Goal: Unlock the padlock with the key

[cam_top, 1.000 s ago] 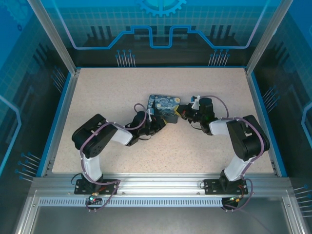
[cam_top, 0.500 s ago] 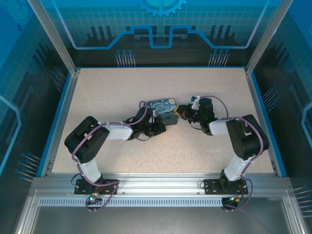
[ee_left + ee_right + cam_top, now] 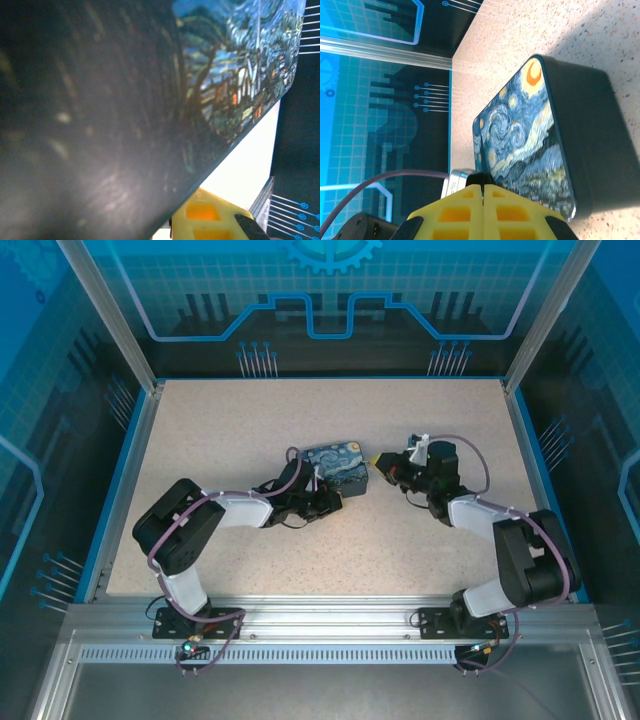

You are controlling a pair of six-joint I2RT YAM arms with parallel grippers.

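The box [image 3: 338, 466] with the swirly night-sky print sits mid-table, lying flat. My left gripper [image 3: 322, 498] is shut at the box's near-left edge and steadies it. In the left wrist view the box's dark side [image 3: 100, 125] lies right against the camera, with one yellow finger [image 3: 210, 220] under it. My right gripper [image 3: 381, 460] is shut and stands a short gap to the right of the box [image 3: 525, 135]. A small piece, apparently the key [image 3: 482, 178], pokes out between its fingertips [image 3: 483, 187]. The padlock is hidden.
A blue rim [image 3: 540, 480] and clear walls bound the speckled tabletop [image 3: 230, 420]. In the right wrist view the left arm's silver camera [image 3: 457, 181] with its purple cable [image 3: 385, 177] shows behind the box.
The left arm shifted a little and turned its gripper. The right gripper has just backed off to the right, away from the box.
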